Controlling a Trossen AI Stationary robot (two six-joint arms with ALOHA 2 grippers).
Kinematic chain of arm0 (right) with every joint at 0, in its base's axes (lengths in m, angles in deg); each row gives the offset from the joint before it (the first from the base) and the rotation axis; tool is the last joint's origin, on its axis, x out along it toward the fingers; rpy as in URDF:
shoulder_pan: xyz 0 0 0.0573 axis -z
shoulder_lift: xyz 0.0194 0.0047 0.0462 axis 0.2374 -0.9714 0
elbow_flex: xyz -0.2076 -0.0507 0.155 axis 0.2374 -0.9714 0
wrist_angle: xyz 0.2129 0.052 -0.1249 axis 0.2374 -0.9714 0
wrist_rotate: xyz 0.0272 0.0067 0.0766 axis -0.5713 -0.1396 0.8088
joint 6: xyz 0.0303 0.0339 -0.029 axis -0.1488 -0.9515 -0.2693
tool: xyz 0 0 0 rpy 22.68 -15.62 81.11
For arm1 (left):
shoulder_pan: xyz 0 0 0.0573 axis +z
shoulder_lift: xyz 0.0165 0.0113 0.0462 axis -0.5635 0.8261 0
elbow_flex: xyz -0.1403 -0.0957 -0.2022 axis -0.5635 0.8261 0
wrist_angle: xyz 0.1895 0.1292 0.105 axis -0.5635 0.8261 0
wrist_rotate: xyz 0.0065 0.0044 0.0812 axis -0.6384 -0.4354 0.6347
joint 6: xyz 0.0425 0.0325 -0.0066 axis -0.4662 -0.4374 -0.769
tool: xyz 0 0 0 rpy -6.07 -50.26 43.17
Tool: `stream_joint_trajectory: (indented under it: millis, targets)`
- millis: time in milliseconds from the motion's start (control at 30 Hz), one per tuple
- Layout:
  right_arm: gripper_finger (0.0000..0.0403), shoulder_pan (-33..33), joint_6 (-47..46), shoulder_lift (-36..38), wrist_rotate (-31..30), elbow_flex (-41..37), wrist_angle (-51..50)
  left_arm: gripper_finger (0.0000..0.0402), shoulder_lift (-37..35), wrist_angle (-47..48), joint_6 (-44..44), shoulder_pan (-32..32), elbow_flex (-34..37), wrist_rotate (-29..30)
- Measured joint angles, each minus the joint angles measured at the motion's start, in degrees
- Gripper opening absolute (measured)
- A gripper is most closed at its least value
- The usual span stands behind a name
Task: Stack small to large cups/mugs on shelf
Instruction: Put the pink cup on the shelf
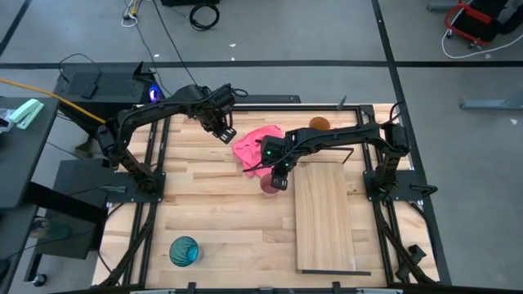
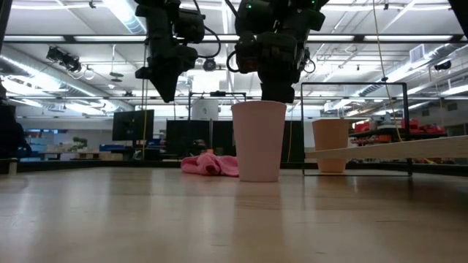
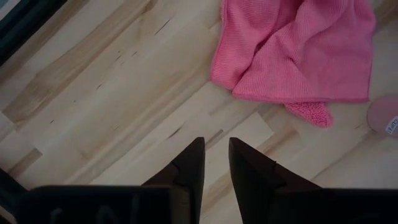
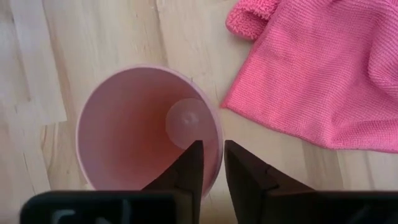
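The small pink cup (image 2: 258, 139) stands upright on its base on the table, just left of the shelf's (image 1: 327, 220) far end. My right gripper (image 4: 213, 165) comes down on it from above and is closing on its rim. The orange-brown cup (image 1: 319, 124) stands on the table past the shelf's far end. The teal-blue cup (image 1: 184, 251) sits near the front left. My left gripper (image 1: 222, 131) hangs above the table left of the pink cloth (image 1: 255, 145). It points down, with its fingers a narrow gap apart and nothing between them. My right gripper has the pink cup's rim (image 4: 217, 140) between its two fingers, one finger (image 4: 189, 171) inside the cup and the other outside. The fingers come from above, slanting down. The cup stays upright with its base on the table.
The pink cloth (image 4: 323, 74) lies crumpled right beside the pink cup. A thin black wire frame (image 2: 355, 128) stands at the shelf's far end, near the orange-brown cup (image 2: 330, 145). Bare plank table spreads across the near and left parts.
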Motion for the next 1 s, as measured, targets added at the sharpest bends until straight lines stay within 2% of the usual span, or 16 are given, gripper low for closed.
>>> stream_joint_trajectory:
  millis: [267,633,833,1000]
  targets:
    - [0.0012,-0.02,-1.1,0.0,0.0,0.0,0.07,0.0082,0.0,0.0,0.02,0.0,0.0,0.0]
    - [0.0006,-0.04,-2.29,0.54,-1.89,0.72,-0.63,0.0071,0.0,-0.04,0.02,0.01,0.0,0.01]
    - [0.0004,-0.04,-1.36,1.73,-2.46,7.9,-5.62,0.0075,0.02,-0.09,0.03,-0.3,0.0,0.02]
    - [0.0002,-0.04,1.4,1.77,-3.03,19.27,-14.67,0.0068,0.02,-0.11,0.0,-0.68,-0.02,0.02]
